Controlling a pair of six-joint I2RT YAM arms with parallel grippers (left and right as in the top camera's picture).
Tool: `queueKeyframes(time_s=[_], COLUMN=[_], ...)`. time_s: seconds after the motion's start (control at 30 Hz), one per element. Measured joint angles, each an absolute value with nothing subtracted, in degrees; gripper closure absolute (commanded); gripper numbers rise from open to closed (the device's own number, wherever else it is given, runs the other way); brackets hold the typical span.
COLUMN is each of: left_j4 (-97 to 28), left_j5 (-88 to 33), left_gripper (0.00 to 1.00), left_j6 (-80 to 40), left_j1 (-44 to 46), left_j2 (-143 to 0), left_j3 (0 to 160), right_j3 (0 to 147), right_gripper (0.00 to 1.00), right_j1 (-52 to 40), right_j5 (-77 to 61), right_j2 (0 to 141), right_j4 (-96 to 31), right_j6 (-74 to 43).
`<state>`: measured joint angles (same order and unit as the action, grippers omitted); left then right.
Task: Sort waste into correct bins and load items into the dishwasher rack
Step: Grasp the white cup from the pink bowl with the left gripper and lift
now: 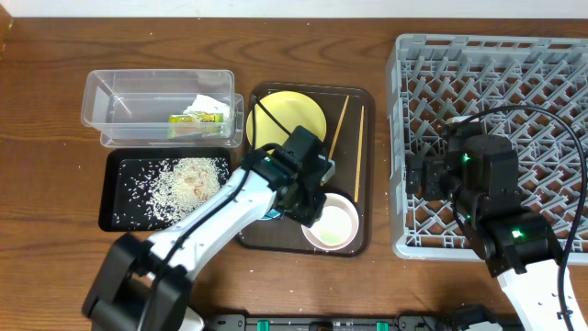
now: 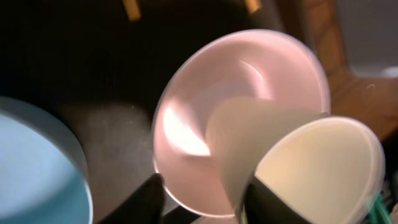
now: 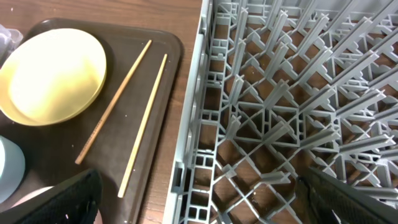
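Here | wrapper [image 1: 197,118] in clear tub [image 1: 156,75] | print unreadably small

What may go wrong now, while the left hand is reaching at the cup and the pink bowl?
1. The cup is tilted in the pink bowl, so the left hand may drag the bowl along or let the cup slip.
2. The blue bowl sits close beside them and may get knocked.
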<state>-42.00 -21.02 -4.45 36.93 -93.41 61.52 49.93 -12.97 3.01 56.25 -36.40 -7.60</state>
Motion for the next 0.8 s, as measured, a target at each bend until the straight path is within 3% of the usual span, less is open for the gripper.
queueKeyframes(time_s=[0.07,0.27,0.53,0.8], left_j4=[-42.0,-41.7,-41.6,-37.3], left_j5=[-20.8,-20.8,-20.7,-30.0], left_gripper=[0.79,0.94,0.94,0.94], left_j6=[-4.3,-4.3,-4.6,-5.7], left_j1=[36.9,36.9,35.5,20.8], left_j2=[-94.8,-96.0,-95.3,-88.8], left_j3=[61.5,61.4,61.9,63.8], right_j3=[49.9,49.9,49.9,49.9], right_gripper=[0.01,0.01,0.01,0.05], right_j1=[-13.0,-13.0,-13.0,-13.0], right_j5=[3.0,3.0,5.0,8.7], right_j2=[56.2,56.2,56.2,58.1], right_j4=[-36.6,-36.6,-36.6,-32.8], right_j6=[-7.6,-7.6,-7.6,-8.1])
